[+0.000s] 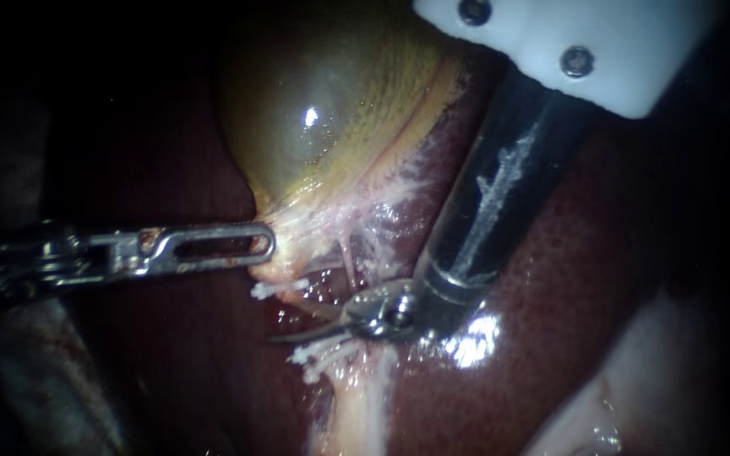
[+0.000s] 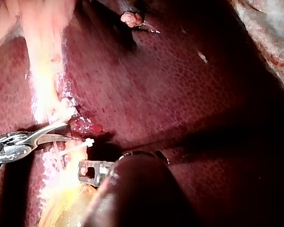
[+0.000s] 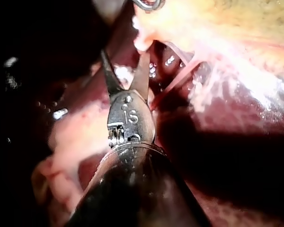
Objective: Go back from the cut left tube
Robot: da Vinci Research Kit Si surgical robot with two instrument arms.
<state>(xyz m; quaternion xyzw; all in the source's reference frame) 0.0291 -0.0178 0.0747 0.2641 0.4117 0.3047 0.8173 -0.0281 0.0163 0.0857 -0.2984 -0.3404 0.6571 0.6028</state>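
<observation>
Slim curved steel blades of the right instrument (image 1: 310, 328) stand apart in a narrow V, clearest in its own wrist view (image 3: 124, 56), with nothing between them; they lie just beside the cut left tube (image 1: 340, 376), between its two ends, each capped by small white clips (image 1: 279, 289). Its dark, scratched shaft slants down from the upper right under a white plate with two screws (image 1: 635, 51), hiding the tissue behind it. From the left, the left instrument (image 1: 259, 245) reaches in level, its slotted silver jaws closed on a pale fold at the neck of the yellow-green, glossy gallbladder (image 1: 323, 110); its shaft is lost in darkness. A thin pink strand (image 1: 346, 262) right of the clips is hard to make out. Wet, dark-red liver (image 1: 568, 295) surrounds everything.
</observation>
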